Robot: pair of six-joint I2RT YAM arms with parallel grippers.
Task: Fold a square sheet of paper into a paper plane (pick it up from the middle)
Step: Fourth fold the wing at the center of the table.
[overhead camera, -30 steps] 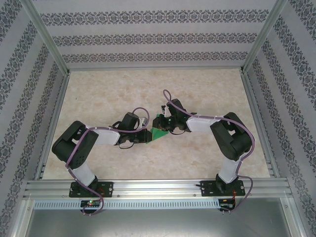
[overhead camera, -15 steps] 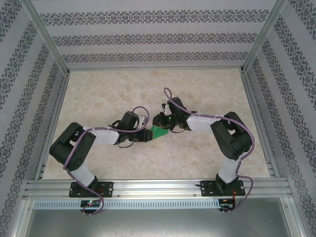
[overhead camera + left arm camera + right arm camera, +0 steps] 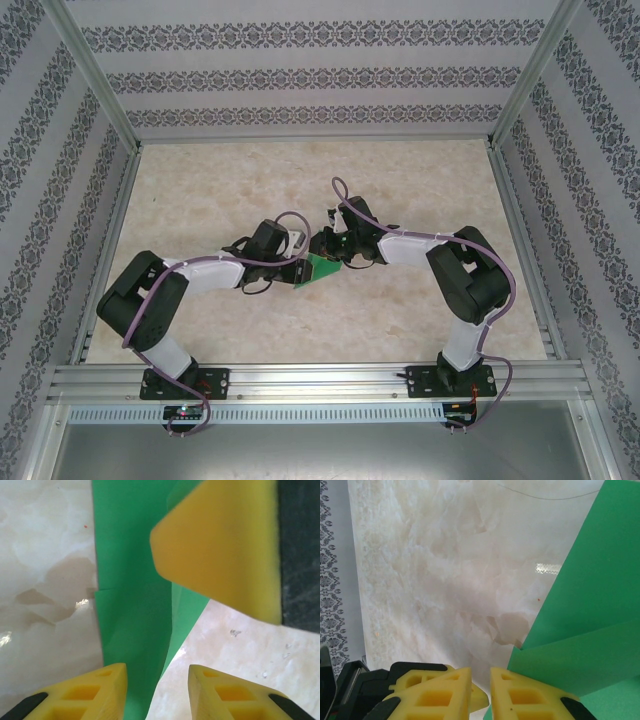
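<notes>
While the partly folded bright green sheet of paper [image 3: 132, 580] is running lengthwise between the spread jaws of the left gripper [image 3: 157, 670], the right gripper [image 3: 481, 676] is sitting near-closed, pinch unconfirmed.

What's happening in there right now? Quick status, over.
Left tool open, green paper between its fingers. Right tool shut, at the paper's edge. Paper partly folded. Tools crowd each other, over.

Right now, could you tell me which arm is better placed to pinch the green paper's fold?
Left, I think: the left gripper is open, straddling a crease in the square sheet of paper; the right gripper is nearly closed at the sheet's edge.
</notes>
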